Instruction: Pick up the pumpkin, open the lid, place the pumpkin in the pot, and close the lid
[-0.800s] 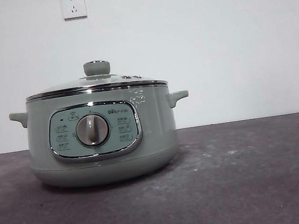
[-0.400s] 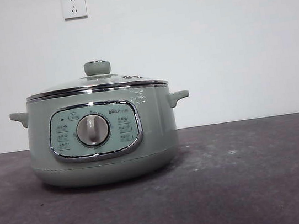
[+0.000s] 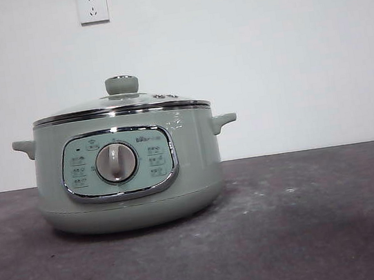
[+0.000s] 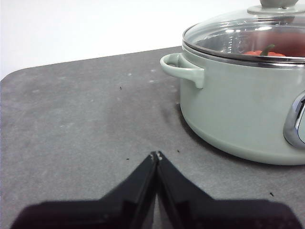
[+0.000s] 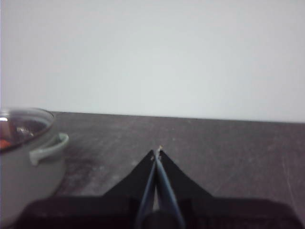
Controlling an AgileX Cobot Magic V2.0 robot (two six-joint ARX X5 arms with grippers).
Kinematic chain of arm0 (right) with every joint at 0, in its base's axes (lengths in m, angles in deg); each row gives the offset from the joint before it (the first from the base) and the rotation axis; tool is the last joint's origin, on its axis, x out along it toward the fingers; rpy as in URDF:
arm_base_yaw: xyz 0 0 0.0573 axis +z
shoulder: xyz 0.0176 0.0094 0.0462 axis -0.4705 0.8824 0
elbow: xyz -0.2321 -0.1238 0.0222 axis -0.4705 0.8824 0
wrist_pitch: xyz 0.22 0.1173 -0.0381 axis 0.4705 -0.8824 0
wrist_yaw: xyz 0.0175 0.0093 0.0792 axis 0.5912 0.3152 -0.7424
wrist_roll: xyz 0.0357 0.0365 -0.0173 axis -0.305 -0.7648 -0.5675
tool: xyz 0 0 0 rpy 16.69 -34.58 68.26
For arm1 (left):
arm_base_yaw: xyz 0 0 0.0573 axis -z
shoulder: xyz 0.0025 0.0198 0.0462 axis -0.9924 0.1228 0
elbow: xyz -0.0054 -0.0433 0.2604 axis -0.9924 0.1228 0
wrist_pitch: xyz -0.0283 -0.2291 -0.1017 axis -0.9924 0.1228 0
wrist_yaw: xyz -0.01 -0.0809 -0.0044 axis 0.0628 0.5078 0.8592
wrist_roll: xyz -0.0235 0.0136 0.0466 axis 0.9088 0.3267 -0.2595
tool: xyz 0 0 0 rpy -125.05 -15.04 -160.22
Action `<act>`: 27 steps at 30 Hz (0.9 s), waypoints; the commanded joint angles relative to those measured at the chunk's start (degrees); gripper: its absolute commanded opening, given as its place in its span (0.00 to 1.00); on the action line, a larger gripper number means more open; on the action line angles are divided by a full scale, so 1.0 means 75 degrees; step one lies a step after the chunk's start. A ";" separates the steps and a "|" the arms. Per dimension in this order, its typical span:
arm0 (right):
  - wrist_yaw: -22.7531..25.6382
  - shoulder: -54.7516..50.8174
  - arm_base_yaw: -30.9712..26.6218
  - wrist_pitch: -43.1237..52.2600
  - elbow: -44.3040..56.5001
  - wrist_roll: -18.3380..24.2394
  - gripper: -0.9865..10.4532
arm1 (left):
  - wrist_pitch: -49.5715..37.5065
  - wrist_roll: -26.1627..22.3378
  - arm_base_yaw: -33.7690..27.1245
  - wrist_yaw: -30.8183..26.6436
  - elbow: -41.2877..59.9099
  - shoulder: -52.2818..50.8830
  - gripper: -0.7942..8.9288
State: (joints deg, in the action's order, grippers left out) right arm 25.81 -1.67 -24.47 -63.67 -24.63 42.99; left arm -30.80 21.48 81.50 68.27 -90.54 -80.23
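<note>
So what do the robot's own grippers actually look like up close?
Only the wrist cameras show them. The left gripper has two flat matte black fingers, wedge-shaped and narrowing to thin tips with pale scuffed specks at the ends. The right gripper looks the same: two black tapering fingers, a bluish sheen along their inner edges. No cables or markings are visible.

The pot's (image 3: 127, 169) control panel (image 3: 118, 163) print is too small to read.
</note>
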 commanded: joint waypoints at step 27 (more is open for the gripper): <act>0.0099 -0.0414 0.0079 -0.1466 0.0877 -0.0507 0.09 | -0.0012 0.0047 -0.0023 0.0044 0.0119 -0.0017 0.08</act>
State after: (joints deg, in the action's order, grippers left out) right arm 26.36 -4.60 -23.95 -74.08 -18.62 40.48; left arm -30.80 21.50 81.50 68.25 -90.54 -80.23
